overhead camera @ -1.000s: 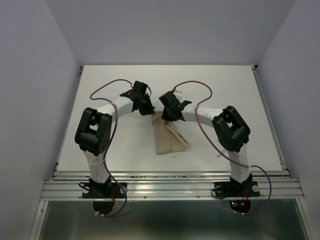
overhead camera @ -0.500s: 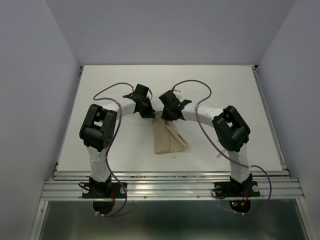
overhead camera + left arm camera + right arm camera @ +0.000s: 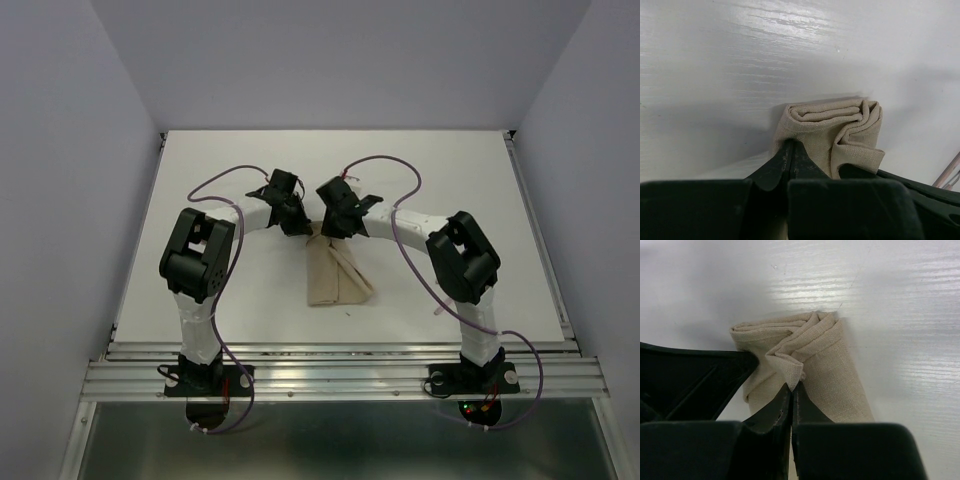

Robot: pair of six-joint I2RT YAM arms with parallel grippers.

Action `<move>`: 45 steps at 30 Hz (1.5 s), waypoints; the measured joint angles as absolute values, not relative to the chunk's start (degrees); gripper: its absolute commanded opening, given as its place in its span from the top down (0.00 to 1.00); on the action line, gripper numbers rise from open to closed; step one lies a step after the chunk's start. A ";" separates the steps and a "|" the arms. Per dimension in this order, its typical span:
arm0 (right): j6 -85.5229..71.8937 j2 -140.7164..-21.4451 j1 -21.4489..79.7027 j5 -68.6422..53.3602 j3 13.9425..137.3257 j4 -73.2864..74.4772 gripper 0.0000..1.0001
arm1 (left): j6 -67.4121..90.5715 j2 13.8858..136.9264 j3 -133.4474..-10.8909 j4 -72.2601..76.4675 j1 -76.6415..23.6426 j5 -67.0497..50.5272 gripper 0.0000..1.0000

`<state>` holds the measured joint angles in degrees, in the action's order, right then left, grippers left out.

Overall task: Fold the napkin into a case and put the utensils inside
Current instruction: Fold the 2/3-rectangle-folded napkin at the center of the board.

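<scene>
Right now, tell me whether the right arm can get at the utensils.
Probably not yet. The right gripper is shut on a napkin fold, and the utensils lie back under that arm's elbow, barely showing; it must let go and retract first.

White tabletop (image 3: 450, 170), faintly glossy, stood enclosed by plain pale grey walls (image 3: 340, 60), aluminium rails (image 3: 340, 372) along its near edge.

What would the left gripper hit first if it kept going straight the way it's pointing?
The napkin. The left gripper has its closed tips pinching the far edge, and the folded bundle lies directly ahead. Beyond it there seems to be only bare table, though depth is hard to judge.
</scene>
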<state>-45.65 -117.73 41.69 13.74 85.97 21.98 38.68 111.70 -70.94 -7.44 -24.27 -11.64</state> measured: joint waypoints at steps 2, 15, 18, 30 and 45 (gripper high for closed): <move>-45.58 -117.75 41.69 13.67 86.76 22.35 0.99 | 38.70 111.70 -70.85 -6.96 -24.29 -11.79 1.00; -46.15 -121.03 42.00 13.58 93.41 24.53 0.99 | 38.65 111.70 -70.85 -6.74 -24.29 -11.90 1.00; -47.00 -122.41 42.09 13.89 94.87 25.04 1.00 | 38.65 111.70 -70.85 -6.72 -24.29 -11.94 1.00; -51.31 -124.75 42.11 16.29 95.61 25.26 1.00 | 38.63 111.70 -70.85 -6.66 -24.32 -11.99 1.00; -52.82 -125.08 42.35 17.43 95.59 25.15 0.99 | 40.75 100.12 -60.95 -7.16 -24.43 -11.35 0.68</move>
